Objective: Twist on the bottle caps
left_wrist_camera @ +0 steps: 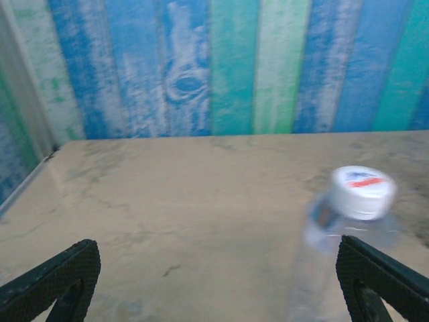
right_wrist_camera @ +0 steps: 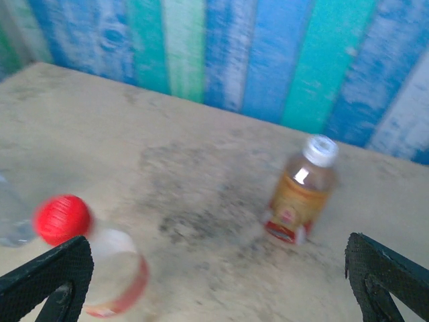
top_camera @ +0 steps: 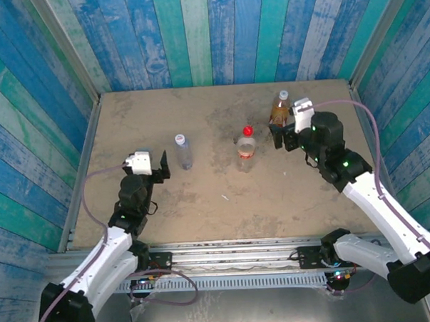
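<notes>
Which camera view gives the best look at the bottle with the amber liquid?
The right wrist view. There the amber bottle stands upright and whole, with its white cap on and its orange label facing the camera. In the top external view, the amber bottle is small and seen from above, near the back of the table.
</notes>
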Robot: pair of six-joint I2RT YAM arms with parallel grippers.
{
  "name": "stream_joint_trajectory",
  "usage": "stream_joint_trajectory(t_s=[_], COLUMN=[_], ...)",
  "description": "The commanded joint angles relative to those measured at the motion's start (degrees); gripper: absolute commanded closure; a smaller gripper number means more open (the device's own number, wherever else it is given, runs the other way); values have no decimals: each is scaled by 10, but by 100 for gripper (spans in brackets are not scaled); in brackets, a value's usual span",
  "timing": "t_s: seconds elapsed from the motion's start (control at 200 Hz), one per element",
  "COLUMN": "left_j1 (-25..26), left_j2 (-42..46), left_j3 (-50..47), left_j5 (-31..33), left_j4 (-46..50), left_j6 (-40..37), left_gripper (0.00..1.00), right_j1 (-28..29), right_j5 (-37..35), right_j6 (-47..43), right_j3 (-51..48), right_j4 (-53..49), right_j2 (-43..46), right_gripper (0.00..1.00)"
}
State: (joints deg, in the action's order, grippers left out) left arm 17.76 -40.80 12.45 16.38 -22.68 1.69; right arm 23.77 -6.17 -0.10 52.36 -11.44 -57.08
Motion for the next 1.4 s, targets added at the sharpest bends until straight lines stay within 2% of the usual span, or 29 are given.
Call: stream_joint_trajectory(t_s=[0.0,0.11,0.25,0.401,0.586,0.721,0.842,0.902,0.952,1.012,1.067,1.122,1.393], left_j1=[-53,-90,-115,-134,-139,-159,-168,-169,-169,-169,-169,-169,-169], left_j2=[-42,-104,-183,-273,-342,-396,-462,-448,-460,-450,-458,-450,-452], left_j3=[-23,-41,-42,-36,12,16,26,34,27,35,29,33,32], left_j5=[-31,-39,-42,-70,-77,-89,-101,-104,-102,-102,-101,-101,-102], left_j4=[-82,-158,-228,-318,-315,-369,-414,-370,-410,-373,-400,-376,-382], left_j6=[23,28,27,33,-3,-1,-1,4,0,3,-1,1,1], left_gripper=[6,6,6,6,6,6,6,6,6,6,6,6,6], right_j1=[-29,-67,-121,-173,-187,-200,-205,-207,-206,-206,-206,-207,-207], right_j5=[-77,-121,-120,-80,-42,-10,17,19,18,18,18,18,19], right_j6=[-14,-19,-25,-5,-6,-18,-21,-21,-21,-21,-22,-22,-23], right_j3=[-77,-171,-257,-308,-311,-279,-296,-301,-304,-302,-300,-300,-299], right_j4=[82,170,279,414,543,534,601,607,614,610,607,607,605], right_j2=[24,40,17,-67,-201,-252,-292,-293,-293,-294,-294,-294,-294], right_gripper=[0,0,0,0,0,0,0,0,0,0,0,0,0])
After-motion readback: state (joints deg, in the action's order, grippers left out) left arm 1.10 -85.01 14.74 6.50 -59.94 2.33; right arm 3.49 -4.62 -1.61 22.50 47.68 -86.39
